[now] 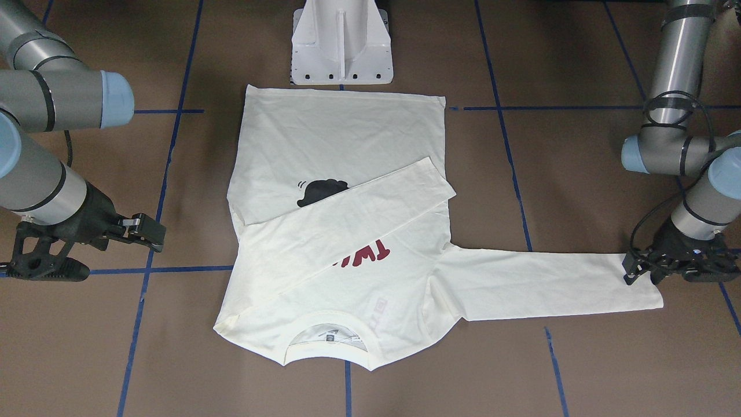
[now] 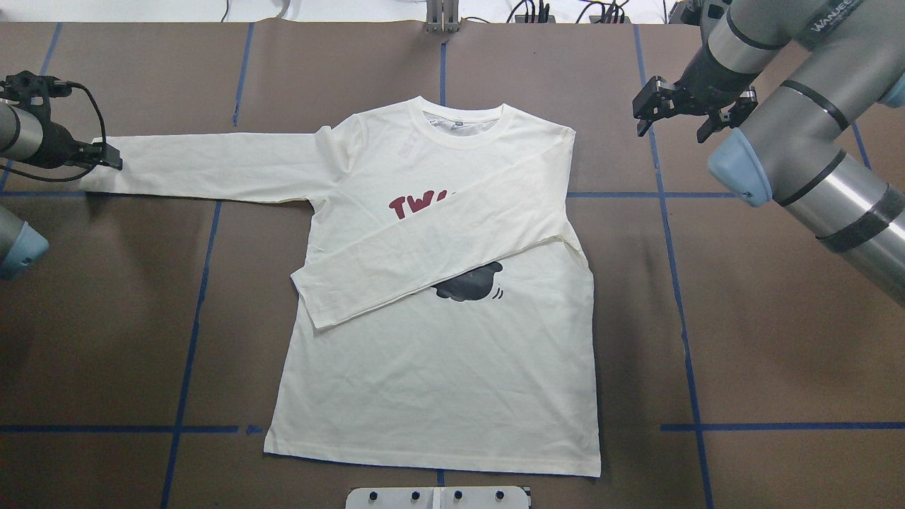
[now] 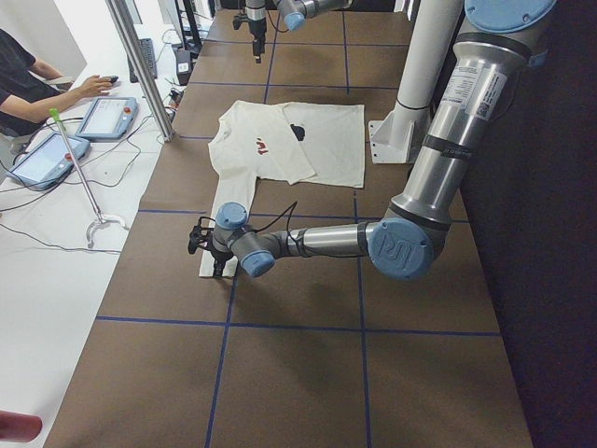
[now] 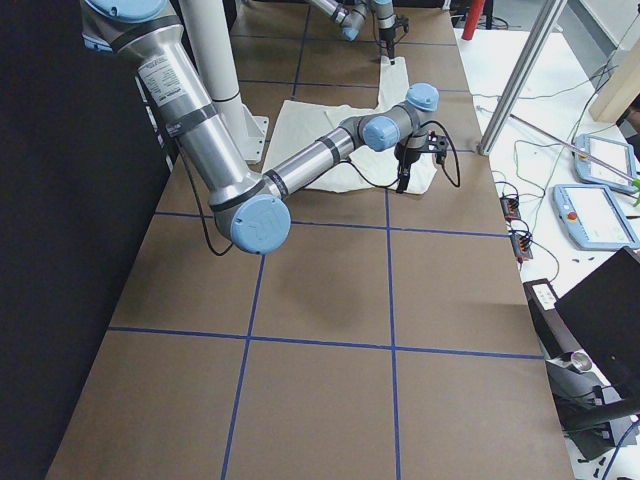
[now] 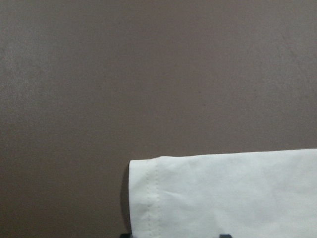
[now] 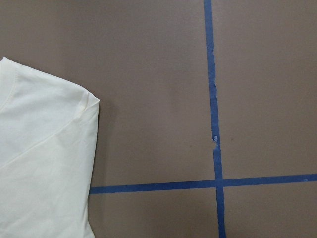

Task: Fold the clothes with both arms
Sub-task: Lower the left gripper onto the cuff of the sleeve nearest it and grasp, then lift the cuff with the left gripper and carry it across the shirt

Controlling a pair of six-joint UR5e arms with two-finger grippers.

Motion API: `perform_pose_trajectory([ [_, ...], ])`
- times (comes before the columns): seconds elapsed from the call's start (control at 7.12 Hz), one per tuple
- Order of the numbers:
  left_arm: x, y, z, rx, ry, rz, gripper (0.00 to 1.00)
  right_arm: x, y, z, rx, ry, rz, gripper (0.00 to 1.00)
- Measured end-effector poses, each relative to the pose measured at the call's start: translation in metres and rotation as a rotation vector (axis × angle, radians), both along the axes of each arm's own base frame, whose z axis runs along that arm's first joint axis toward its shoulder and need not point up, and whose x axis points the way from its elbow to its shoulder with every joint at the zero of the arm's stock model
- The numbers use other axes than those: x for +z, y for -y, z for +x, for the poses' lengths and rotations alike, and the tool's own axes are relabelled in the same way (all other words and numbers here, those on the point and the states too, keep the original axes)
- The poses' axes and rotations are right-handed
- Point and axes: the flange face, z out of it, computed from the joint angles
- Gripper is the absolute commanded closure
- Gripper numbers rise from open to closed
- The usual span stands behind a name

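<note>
The cream T-shirt [image 2: 438,353] lies flat, print up, with its collar [image 2: 463,121] toward the table's far side. One sleeve [image 2: 438,247] is folded diagonally across the chest and hides part of the red lettering and the black cat. The other sleeve [image 2: 212,166] stretches straight out. My left gripper [image 2: 112,157] sits low at that sleeve's cuff [image 5: 208,193]. Its fingertips show apart at the bottom edge of the left wrist view, with the cuff between them. My right gripper [image 2: 673,126] hangs open beside the shirt's shoulder [image 6: 39,148], clear of the cloth.
The white pedestal base [image 1: 341,52] stands just past the shirt's hem. Blue tape lines [image 6: 214,99] cross the brown table. Beyond the far edge, a person [image 3: 28,84] sits at tablets [image 3: 103,117], near a metal pole [image 3: 140,65] and cables.
</note>
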Motion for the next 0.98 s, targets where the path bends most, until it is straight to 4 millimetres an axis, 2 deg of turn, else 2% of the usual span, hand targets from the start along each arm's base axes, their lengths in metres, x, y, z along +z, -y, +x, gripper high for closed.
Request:
perform_pose_trajectory([
  [0.14, -0.007, 0.002, 0.001, -0.004, -0.007, 0.004, 0.8, 0.0, 0.0, 0.0, 0.0, -0.001, -0.001, 0.0],
  [0.28, -0.014, 0.003, 0.002, -0.006, -0.014, 0.011, 0.98, 0.001, 0.0, -0.001, -0.001, -0.002, -0.001, 0.0],
  [0.84, -0.044, 0.006, 0.003, -0.017, -0.042, 0.038, 1.0, 0.01, -0.002, 0.0, -0.005, -0.008, -0.008, 0.0],
  [0.98, -0.058, 0.008, 0.004, -0.036, -0.058, 0.027, 1.0, 0.015, -0.003, 0.003, -0.006, -0.012, -0.013, 0.0],
])
